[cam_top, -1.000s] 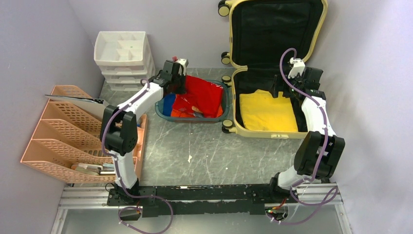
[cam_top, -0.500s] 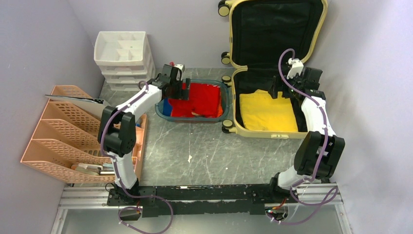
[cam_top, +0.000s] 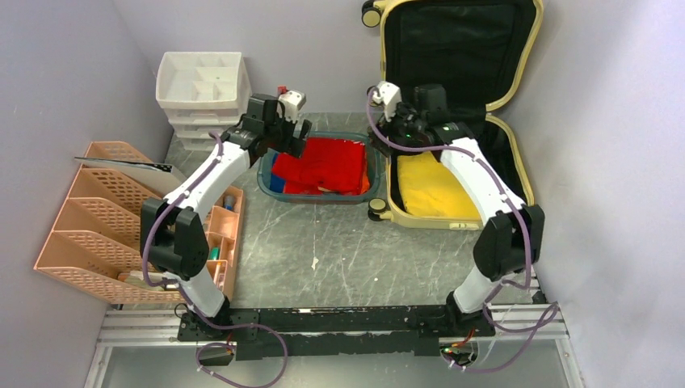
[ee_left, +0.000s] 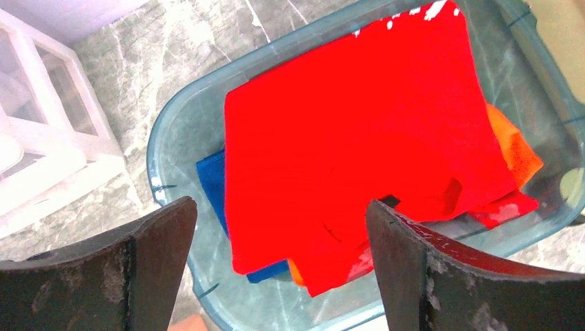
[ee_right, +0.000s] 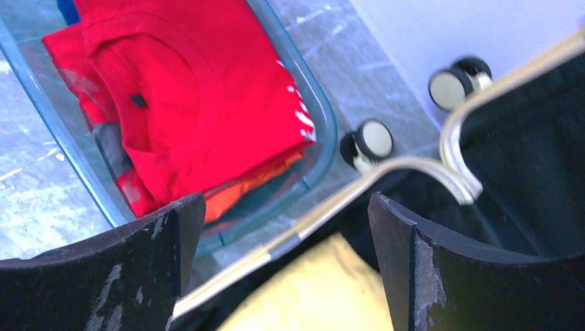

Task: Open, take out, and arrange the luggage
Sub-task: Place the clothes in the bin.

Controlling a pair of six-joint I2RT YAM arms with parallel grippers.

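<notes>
**Both pincers wide open, empty; luggage open at back right**

Left pincer (ee_left: pixel 279 207): fingers spread wide with nothing between them. It hangs above the teal tray (ee_left: pixel 162 138), clear of the contents. Directly below it is a folded red garment (ee_left: pixel 359 124) on top of the pile. A blue cloth (ee_left: pixel 210 179) sticks out from under the red garment on one side and an orange cloth (ee_left: pixel 514 148) on the other. White drawer unit (cam_top: pixel 202 89) sits just beyond the tray at the back left. Peach file organizer (cam_top: pixel 89 218) stands at the far left of the worktop (cam_top: pixel 347 250).

Right pincer (ee_right: pixel 284 203): also spread wide, gripping nothing. It hangs over the left rim of the luggage (ee_right: pixel 386 169), at the gap between case and tray. Two wheels (ee_right: pixel 365 141) show just past that rim.

The luggage sits at the back right of the worktop, just right of the tray. It is open: the base half lies flat and the lid stands up against the back wall, showing black lining. A folded yellow garment (cam_top: pixel 432 190) lies in the base half. The right arm partly covers the base's back end in the top view.
</notes>
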